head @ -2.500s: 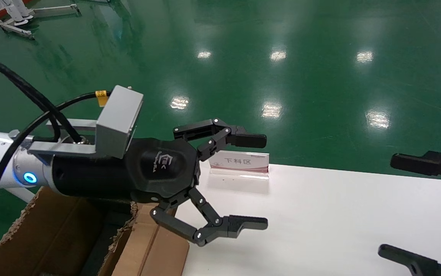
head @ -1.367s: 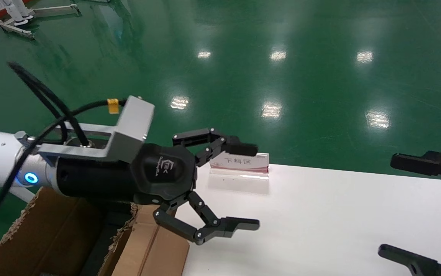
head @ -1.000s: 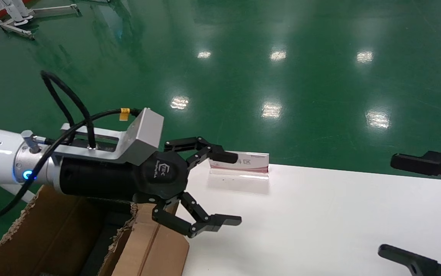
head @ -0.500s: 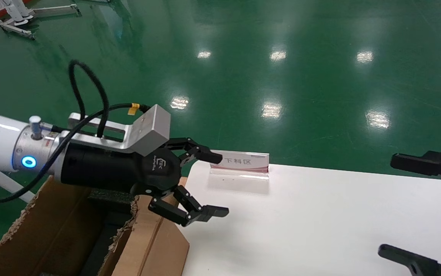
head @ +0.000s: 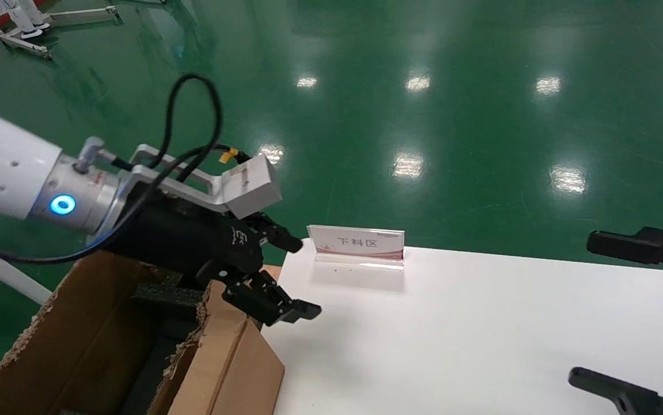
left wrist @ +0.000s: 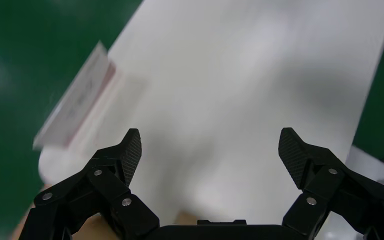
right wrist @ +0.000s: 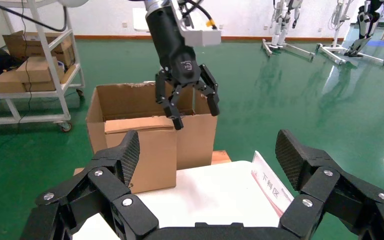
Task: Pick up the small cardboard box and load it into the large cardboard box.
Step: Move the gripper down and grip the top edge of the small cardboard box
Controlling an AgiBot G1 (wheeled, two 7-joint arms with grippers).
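Observation:
The large cardboard box (head: pixel 78 334) stands open at the table's left end, with ragged flap edges and black foam (head: pixel 167 295) inside; the right wrist view shows it too (right wrist: pixel 125 97), the small cardboard box standing in front of it. My left gripper (head: pixel 302 278) hovers open and empty over the small cardboard box and the table's left edge. In its own view (left wrist: pixel 210 145) only the white tabletop (left wrist: pixel 240 90) lies between the fingers. My right gripper (head: pixel 584 310) is parked open at the table's right end. The small cardboard box stands at the table's left end, against the large box.
A small acrylic sign (head: pixel 357 245) stands at the white table's (head: pixel 481 334) far left corner. Green floor surrounds the table. In the right wrist view a shelf cart (right wrist: pixel 30 75) with cartons stands behind the large box.
My left gripper has drawn back to the left from over the table toward the large box, tilting downward and staying open. The right arm has not moved.

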